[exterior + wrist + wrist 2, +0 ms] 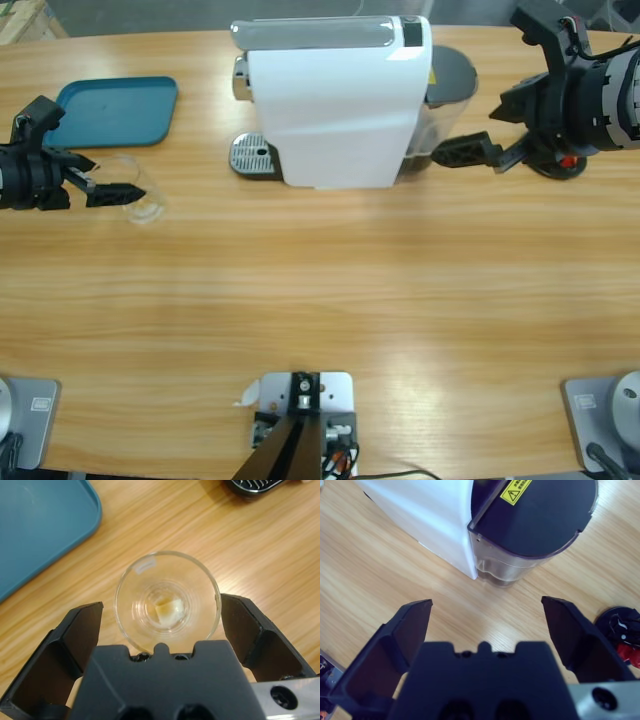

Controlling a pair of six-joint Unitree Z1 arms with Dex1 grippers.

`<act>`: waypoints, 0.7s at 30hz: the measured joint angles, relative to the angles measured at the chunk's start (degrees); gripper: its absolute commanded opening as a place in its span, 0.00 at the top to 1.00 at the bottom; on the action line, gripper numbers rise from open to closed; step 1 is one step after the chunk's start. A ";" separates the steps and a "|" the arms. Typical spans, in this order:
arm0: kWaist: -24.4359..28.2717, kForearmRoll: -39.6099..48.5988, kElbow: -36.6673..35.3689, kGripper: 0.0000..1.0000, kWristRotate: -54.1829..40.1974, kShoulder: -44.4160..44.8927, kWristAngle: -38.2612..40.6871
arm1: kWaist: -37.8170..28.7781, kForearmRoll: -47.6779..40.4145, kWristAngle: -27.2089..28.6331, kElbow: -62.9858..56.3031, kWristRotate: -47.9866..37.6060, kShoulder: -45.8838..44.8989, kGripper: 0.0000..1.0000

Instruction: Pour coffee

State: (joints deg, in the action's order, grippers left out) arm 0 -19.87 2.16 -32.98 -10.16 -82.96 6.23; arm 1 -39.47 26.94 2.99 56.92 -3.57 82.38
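A small clear tumbler [141, 192] stands on the wooden table at the left, and I see only a pale glint at its bottom. My left gripper [113, 178] is open around it. In the left wrist view the tumbler [167, 600] sits between the two black jaws of the left gripper [160, 617], the right jaw nearly at its rim and the left one a little apart. No coffee is in view. My right gripper [470, 135] is open and holds nothing, beside the machine's water tank [535, 525]; the right gripper [487, 610] looks down at bare wood.
A white coffee machine [335, 100] stands at the back middle, its metal drip tray [256, 155] towards the left. A blue tray [115, 108] lies at the back left, close to the tumbler. A black and red object [622, 636] sits by the right arm.
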 measured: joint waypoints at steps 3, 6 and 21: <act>0.00 -0.21 0.00 0.18 0.00 0.00 0.00 | 0.00 -0.01 0.00 0.00 0.00 0.00 0.00; 0.00 -0.32 0.00 0.45 0.00 -0.04 0.00 | 0.00 -0.01 -0.01 0.00 0.00 0.00 0.00; -0.02 -0.33 0.03 0.57 -3.74 -0.04 0.18 | 0.00 -0.06 -0.01 0.00 0.00 0.00 0.00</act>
State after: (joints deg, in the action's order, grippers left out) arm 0 -19.89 1.84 -32.96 -13.90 -83.01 6.41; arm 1 -39.47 26.88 2.98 56.92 -3.57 82.38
